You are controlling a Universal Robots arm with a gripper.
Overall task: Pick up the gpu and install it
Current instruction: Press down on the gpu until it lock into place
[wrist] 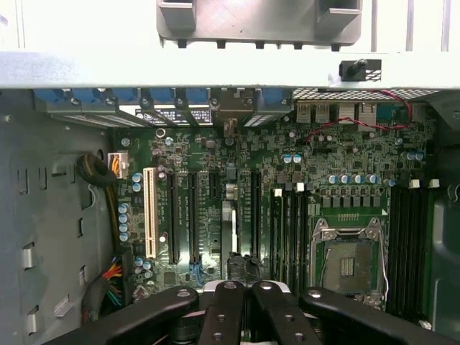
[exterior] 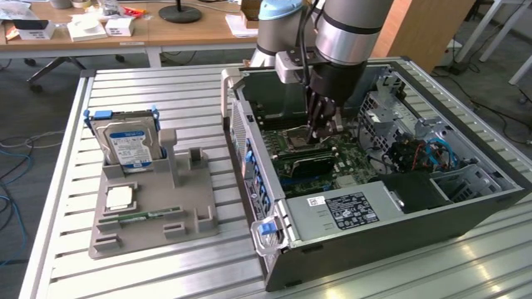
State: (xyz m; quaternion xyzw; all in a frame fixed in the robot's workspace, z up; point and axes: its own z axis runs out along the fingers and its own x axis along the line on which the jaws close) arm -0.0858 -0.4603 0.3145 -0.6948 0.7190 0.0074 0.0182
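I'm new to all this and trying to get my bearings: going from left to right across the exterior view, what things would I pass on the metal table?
Hard drive standing in the grey parts holder → open computer case, with the arm's end effector reaching down over the motherboard → blue cables inside the case at the exterior view's right.

In the exterior view, the open black metal computer case (exterior: 490, 193) is lying on the slatted aluminium table (exterior: 166, 87). The grey plastic fixture tray (exterior: 199, 230) is sitting at the case's 9 o'clock. The silver hard drive with blue-white label (exterior: 129, 146) is standing at the tray's 11 o'clock corner, and the slim green memory stick (exterior: 141, 216) is lying at the drive's 6 o'clock. Inside the case, the boxy grey power supply (exterior: 345, 208) is sitting at 6 o'clock of the green motherboard (exterior: 349, 162).
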